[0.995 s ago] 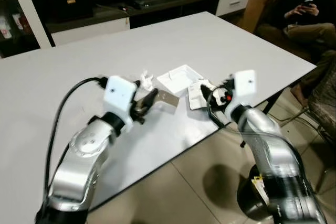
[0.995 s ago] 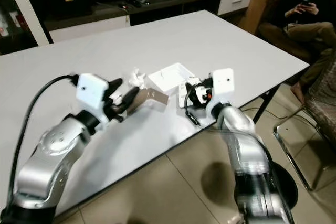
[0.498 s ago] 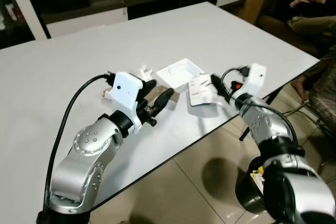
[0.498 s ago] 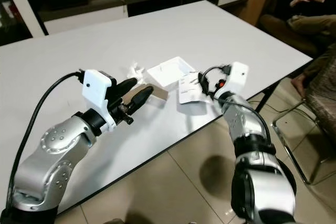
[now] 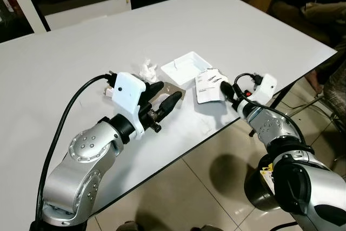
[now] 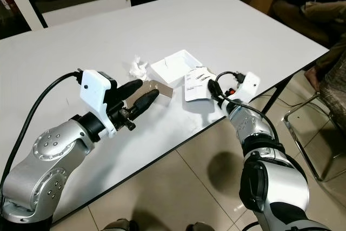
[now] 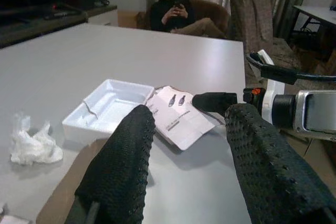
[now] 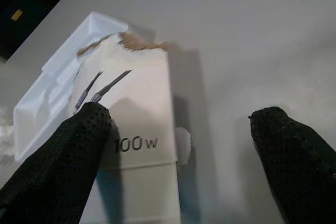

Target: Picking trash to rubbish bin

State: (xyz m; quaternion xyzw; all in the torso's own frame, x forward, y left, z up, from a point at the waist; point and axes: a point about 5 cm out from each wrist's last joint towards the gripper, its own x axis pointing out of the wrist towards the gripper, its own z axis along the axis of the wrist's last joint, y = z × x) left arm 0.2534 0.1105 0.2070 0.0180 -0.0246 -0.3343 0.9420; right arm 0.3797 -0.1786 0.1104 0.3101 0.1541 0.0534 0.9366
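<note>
Fingers of the right gripper (image 6: 214, 88) are spread wide and hold nothing; one black fingertip (image 8: 86, 129) lies on the near end of the torn white printed card wrapper (image 5: 208, 85), the other (image 8: 275, 129) rests on bare table beside it. That wrapper lies tilted near the front edge of the large white table (image 5: 259, 36), its long axis running away from the gripper toward the shallow white foam tray (image 5: 184, 68) it leans against. By my judgement the right arm is the nearer one, and the wrapper sits partly between its fingers, off to one side.

Left gripper (image 5: 165, 97) hovers parted and empty over the small brown cardboard flap (image 6: 160, 88), with the crumpled white tissue (image 5: 146, 70) just beyond. A person (image 7: 176, 14) sits on a sofa past the table
</note>
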